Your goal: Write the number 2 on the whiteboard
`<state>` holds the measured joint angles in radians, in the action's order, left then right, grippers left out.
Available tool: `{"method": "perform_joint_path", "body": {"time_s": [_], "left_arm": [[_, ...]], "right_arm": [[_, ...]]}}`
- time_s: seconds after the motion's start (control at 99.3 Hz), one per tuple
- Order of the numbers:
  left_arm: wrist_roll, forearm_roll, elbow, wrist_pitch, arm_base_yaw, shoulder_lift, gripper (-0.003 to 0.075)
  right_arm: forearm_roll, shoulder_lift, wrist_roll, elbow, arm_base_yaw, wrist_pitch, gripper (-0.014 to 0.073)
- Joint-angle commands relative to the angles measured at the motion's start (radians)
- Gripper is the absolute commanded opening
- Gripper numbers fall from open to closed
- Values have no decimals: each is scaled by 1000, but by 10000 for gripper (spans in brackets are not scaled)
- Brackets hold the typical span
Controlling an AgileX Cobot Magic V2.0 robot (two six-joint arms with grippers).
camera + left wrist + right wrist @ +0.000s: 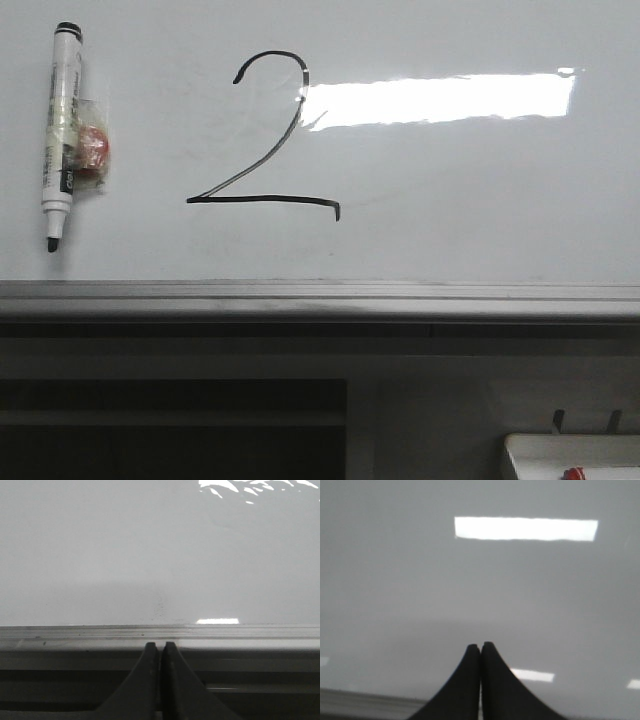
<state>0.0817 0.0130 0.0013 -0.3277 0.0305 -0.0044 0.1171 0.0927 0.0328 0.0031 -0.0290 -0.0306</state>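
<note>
Where glare ends — number 2 (265, 140), thin black, on whiteboard (480, 220).

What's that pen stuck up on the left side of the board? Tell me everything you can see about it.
It is a white-barrelled marker pen with a black cap end, hanging almost upright on the glossy white board, its dark writing tip pointing down and uncapped. Printed lettering runs along the barrel but is too small to read. Clear tape or wrap circles its middle, holding a small round red piece against its right side. It sits left of the hand-drawn black digit 2, apart from it. No hand touches it.
</note>
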Motion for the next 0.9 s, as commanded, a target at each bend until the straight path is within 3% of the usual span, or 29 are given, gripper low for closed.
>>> {"method": "perform_joint_path", "body": {"time_s": [0.0, 0.05, 0.232, 0.886], "left_arm": [[-10, 5, 11, 65, 5, -27, -20], [-10, 5, 11, 65, 5, -27, -20], [-10, 5, 11, 73, 5, -27, -20], [-10, 5, 11, 73, 5, -27, -20]], "right_arm": [[-27, -66, 4, 40, 6, 41, -43], [-27, -117, 4, 33, 10, -87, -43], [-29, -124, 4, 36, 19, -284, -43], [-29, -124, 4, 36, 19, -272, -43]]}}
